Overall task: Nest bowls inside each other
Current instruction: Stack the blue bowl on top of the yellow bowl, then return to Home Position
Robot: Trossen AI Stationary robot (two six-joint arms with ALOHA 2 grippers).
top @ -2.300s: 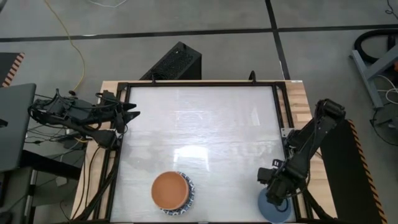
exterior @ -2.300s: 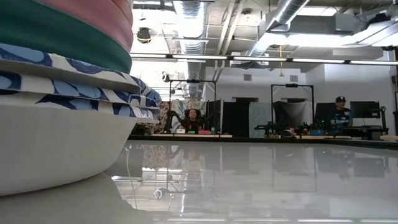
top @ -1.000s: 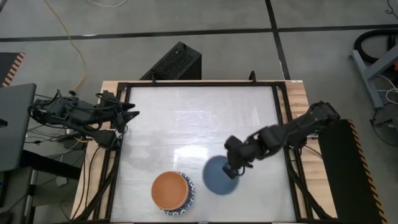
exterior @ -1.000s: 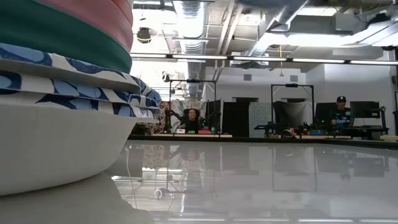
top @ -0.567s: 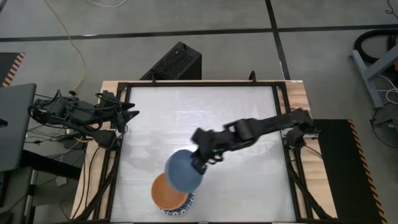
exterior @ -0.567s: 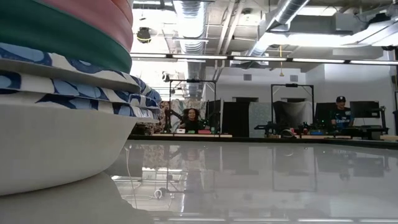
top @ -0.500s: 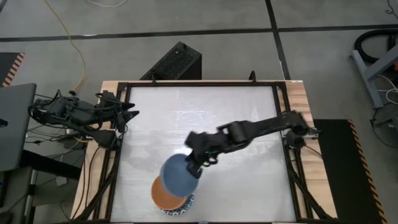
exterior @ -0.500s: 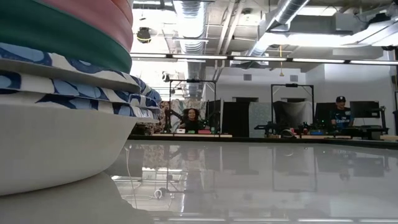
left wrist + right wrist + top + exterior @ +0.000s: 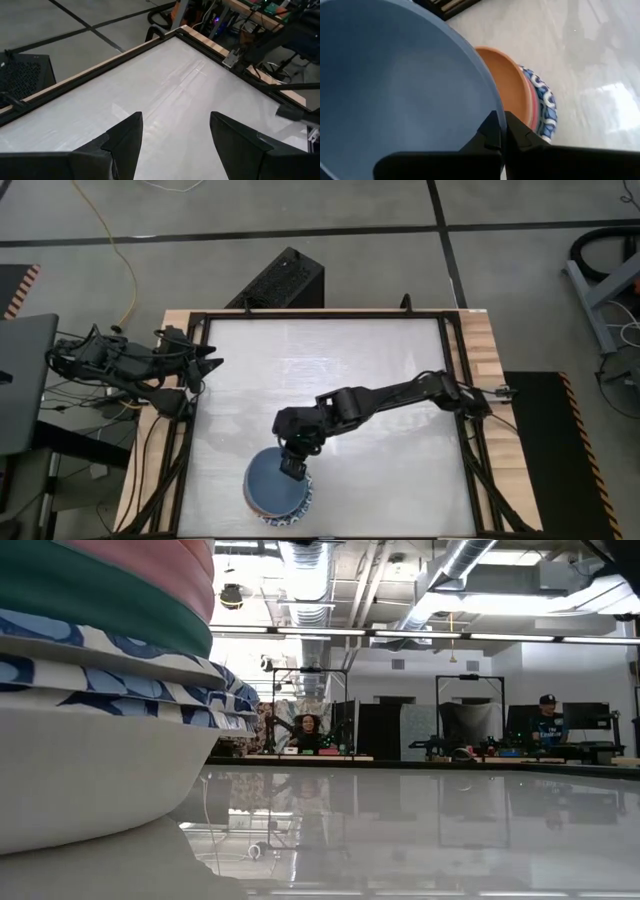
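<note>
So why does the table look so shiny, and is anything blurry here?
Low view: the glossy table mirrors the ceiling lights and room like water, and the bowl stack close to the lens looms huge. High view: pale glare streaks cross the tabletop. Right wrist view: the blue bowl in the right gripper fills the frame, softly blurred; the orange bowl beyond looks sharper.

The right gripper (image 9: 291,467) has carried the plain round blue bowl (image 9: 270,480) from the table's right corner to above the orange bowl (image 9: 507,85).
</note>
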